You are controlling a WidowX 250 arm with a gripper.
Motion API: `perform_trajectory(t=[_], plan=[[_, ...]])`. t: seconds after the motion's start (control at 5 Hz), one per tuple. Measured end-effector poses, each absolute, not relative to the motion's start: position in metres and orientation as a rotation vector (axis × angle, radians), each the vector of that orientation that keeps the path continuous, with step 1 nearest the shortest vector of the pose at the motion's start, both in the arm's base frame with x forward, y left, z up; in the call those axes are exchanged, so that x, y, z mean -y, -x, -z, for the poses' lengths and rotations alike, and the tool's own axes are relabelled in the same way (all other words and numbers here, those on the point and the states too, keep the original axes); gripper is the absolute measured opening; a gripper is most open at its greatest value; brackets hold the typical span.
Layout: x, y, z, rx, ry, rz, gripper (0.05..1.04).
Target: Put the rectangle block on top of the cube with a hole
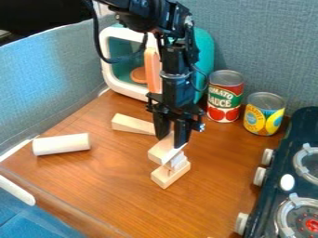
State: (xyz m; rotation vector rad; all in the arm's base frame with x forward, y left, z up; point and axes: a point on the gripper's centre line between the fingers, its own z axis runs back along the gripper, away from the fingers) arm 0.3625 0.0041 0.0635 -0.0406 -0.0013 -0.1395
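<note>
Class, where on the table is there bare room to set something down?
Bare wood lies between the cylinder and the stacked blocks, and between those blocks and the stove. Crowded: around the gripper and wedge, and by the cans.

The camera is looking down at a slant from above the near side of the counter (124, 200), is facing the back wall (267, 42), and is standing fairly close, cutting off the stove (304, 120) at right.

Four blocks (162, 150), two cans (225, 96), one cylinder (61, 144), one stove (273, 171), one microwave (203, 58).
</note>
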Motion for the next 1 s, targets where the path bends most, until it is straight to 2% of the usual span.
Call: perform_trajectory(t=[0.2, 0.4, 0.6, 0.8, 1.0], plan=[[-0.0001, -0.3629, -0.0635, 0.003, 0.031, 0.135, 0.495], [0.0021, -0.3633, -0.0638, 0.003, 0.024, 0.133, 0.563], [0.0021, -0.3619, -0.0634, -0.004, 0.024, 0.127, 0.871], [0.0026, -0.3604, -0.0638, -0.014, 0.035, 0.126, 1.008], [-0.0036, -0.3618, -0.0675, -0.013, 0.052, 0.112, 1.003]])
